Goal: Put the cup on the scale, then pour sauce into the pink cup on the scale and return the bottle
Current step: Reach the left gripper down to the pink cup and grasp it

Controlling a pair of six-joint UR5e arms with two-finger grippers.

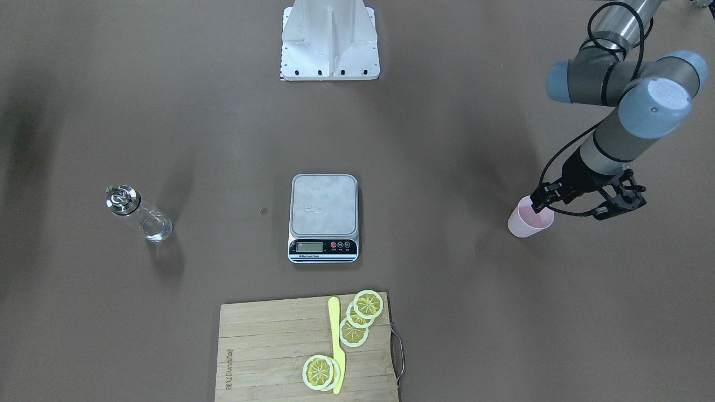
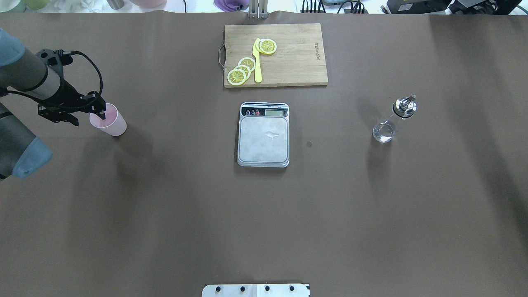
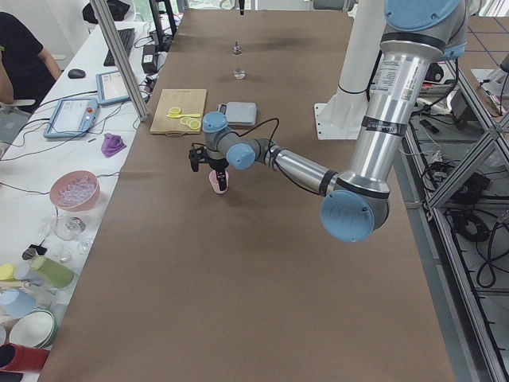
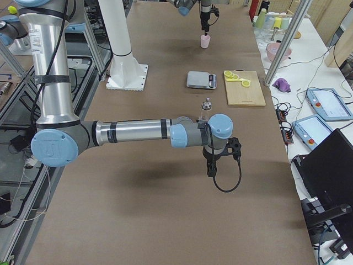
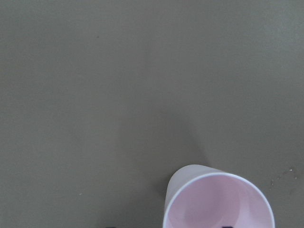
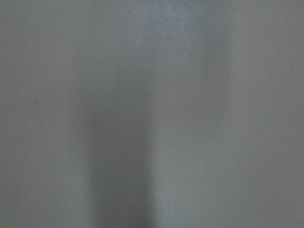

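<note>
Overhead exterior view shows the left gripper point(image 2: 97, 112) lowered onto the rim of a small pale pink plastic cup point(image 2: 113, 123), which stands on the brown table point(image 2: 165, 214) at the robot's far left. In the left wrist view two dark fingertips peek in at the bottom edge, one inside the cup and one outside its wall. The jaws look parted around that wall and not yet pinched on it, though the contact itself is out of sight.

The flat silver kitchen scale point(image 2: 263, 138) with its black display strip sits at the table's centre, well apart from the cup, its platform bare. A wooden cutting board point(image 2: 297, 53) with yellow lemon slices point(image 2: 241, 70) and a yellow knife point(image 2: 258, 66) lies just beyond the scale. The small clear glass bottle point(image 2: 390, 123) with a silver spout stands far to the right, a little clear sauce point(image 2: 383, 133) at its bottom.

The right gripper point(image 4: 211, 168) appears in the exterior right view and at the top edge of the exterior left view, low over bare table; whether it is open or closed cannot be told.

Risks ahead: a pinch on one thin wall is a weak hold. The closing finger could push the light cup over, or the cup could swing or slip during the long carry and land off the platform.
</note>
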